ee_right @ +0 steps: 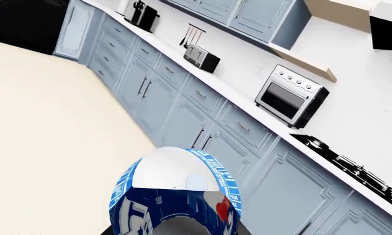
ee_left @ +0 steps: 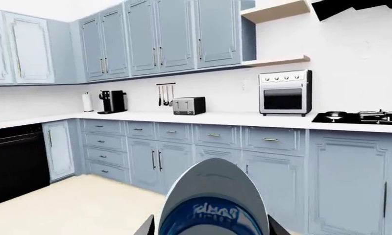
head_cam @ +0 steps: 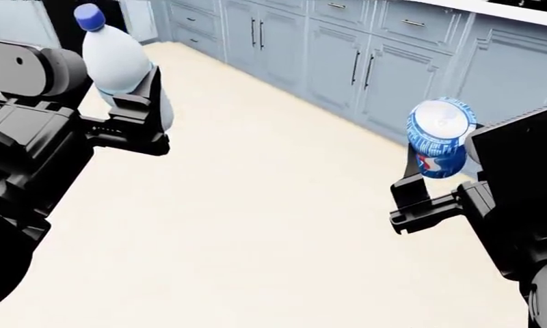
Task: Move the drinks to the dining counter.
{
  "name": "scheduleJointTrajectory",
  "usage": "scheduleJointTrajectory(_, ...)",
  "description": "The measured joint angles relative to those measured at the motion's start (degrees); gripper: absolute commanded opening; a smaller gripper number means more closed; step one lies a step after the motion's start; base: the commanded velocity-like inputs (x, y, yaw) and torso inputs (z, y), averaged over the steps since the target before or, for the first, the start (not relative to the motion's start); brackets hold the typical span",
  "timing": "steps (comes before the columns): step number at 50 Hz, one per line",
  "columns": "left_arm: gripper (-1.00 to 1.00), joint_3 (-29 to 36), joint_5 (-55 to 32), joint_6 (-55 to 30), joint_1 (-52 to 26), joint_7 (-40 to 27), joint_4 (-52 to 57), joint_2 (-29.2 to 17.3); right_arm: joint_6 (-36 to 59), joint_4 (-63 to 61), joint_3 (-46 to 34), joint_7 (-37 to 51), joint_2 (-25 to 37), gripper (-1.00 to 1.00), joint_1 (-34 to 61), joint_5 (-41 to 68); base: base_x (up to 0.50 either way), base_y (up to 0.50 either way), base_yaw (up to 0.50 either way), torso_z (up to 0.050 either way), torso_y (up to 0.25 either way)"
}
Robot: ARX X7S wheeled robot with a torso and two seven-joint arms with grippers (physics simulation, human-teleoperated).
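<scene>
A: What are we carrying on our left?

B: Our left gripper (head_cam: 144, 109) has its fingers clamped on the water bottle (head_cam: 118, 58), blue cap up, tilted slightly. We hold it above the cream floor (head_cam: 246, 225), out from the blue base cabinets (head_cam: 365, 58).

A: And the right?

B: Our right gripper (head_cam: 429, 184) has its fingers closed round the soda can (head_cam: 440, 137), silver top showing, held nearer those cabinets than the bottle is.

A: What lies beyond the cabinets?

B: On the white worktop (ee_left: 203, 117) above them we see a toaster (ee_left: 188, 105), a coffee machine (ee_left: 112, 101), a silver oven (ee_left: 285, 92) and the black gas stove (ee_left: 362, 117). A black dishwasher (ee_left: 13, 164) stands at the cabinets' far end.
</scene>
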Motion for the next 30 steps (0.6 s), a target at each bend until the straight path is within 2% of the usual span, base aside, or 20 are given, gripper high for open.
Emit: scheduleJointTrajectory(30,-1.0,0.2,-0.7,0.5,-0.2,-0.4,0.3,-1.1,0.0,0.3,-1.4,0.0,-0.3,-1.0,1.1,-0.2,-0.2,-0.25,0.5,0.0,0.0)
